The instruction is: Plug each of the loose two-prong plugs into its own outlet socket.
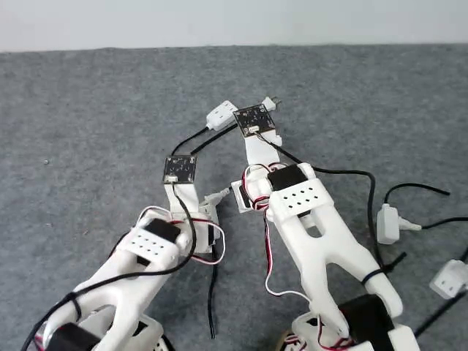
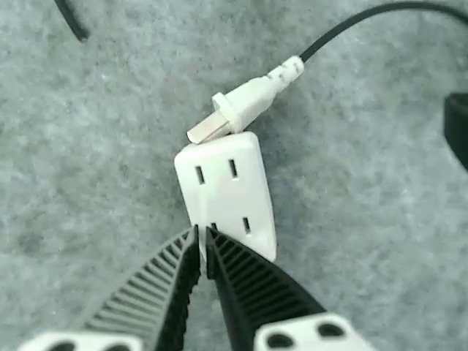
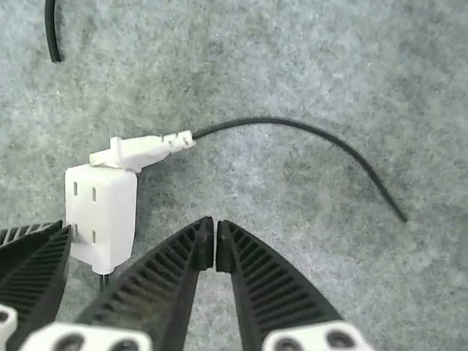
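A white outlet block (image 2: 227, 194) lies flat on the grey mat, several slots facing up. A white two-prong plug (image 2: 245, 102) on a black cable rests against its far end, bare prongs (image 2: 207, 131) lying across the block's corner, not in a slot. My left gripper (image 2: 201, 232) is shut, its tips touching the block's near edge. My right gripper (image 3: 216, 223) is shut on nothing, on bare mat beside the same outlet block (image 3: 99, 212) and plug (image 3: 139, 151). The left gripper's black fingers (image 3: 33, 256) sit against that block. In the high view the outlet block (image 1: 221, 115) lies between the arms.
A second plug (image 1: 269, 103) lies by the right arm's camera board (image 1: 254, 119). Two more white pieces (image 1: 387, 223) (image 1: 450, 278) with black cables lie at the right. A loose cable end (image 1: 212, 314) runs between the arm bases. The grey mat (image 1: 88, 131) is bare at the left.
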You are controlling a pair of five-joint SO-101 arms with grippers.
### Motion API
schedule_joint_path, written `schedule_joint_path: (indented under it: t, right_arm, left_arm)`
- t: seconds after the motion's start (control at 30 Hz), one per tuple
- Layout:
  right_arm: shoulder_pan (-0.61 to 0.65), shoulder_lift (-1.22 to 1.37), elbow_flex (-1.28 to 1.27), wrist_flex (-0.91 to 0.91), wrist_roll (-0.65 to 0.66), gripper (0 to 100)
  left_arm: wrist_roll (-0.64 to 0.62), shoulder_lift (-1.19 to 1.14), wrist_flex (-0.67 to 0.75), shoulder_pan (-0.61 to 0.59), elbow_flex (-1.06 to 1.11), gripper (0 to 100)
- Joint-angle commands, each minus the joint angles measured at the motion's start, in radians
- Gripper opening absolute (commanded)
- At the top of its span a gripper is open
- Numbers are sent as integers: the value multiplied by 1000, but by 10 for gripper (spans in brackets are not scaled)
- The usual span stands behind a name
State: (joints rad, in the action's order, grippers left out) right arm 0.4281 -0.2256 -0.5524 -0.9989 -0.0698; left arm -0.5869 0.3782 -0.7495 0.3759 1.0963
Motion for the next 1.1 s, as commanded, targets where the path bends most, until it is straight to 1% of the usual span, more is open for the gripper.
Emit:
schedule_joint_path:
  t: [0.0, 0.1, 0.17, 0.37, 0.43, 0.53, 0.6, 0.67, 0.77, 0.83, 0.9, 1.07]
  right_arm:
    - [-13, -50, 11, 16, 12, 8]
    - [-13, -50, 11, 16, 14, 8]
    - [-13, -50, 11, 16, 14, 8]
    - [-13, -50, 11, 21, 29, 8]
    - [-13, -50, 11, 21, 52, 8]
    - [-13, -50, 11, 21, 51, 8]
    - [-13, -50, 11, 19, 49, 8]
    - [-13, -50, 11, 19, 49, 8]
    - [-13, -50, 11, 18, 51, 8]
    - [-13, -50, 11, 18, 51, 8]
    - [-13, -50, 11, 18, 51, 8]
    - [-13, -50, 11, 16, 52, 8]
  left_arm:
    - [-9, -77, 28, 11, -76, 13]
    - [-8, -68, 23, 8, -101, 13]
    - [-8, -25, -5, 6, -105, 13]
    - [-6, 224, -60, 11, -59, 24]
    - [17, 293, -60, 14, -21, 81]
    - [21, 351, -60, 18, 35, 236]
    - [-31, 353, -60, 48, 62, 315]
    - [-97, 353, -57, 78, 76, 337]
    - [-121, 336, 2, 83, 93, 337]
    - [-123, 282, 25, 83, 91, 337]
    - [-123, 193, 23, 80, 54, 337]
    - [-117, -98, 20, 2, -110, 337]
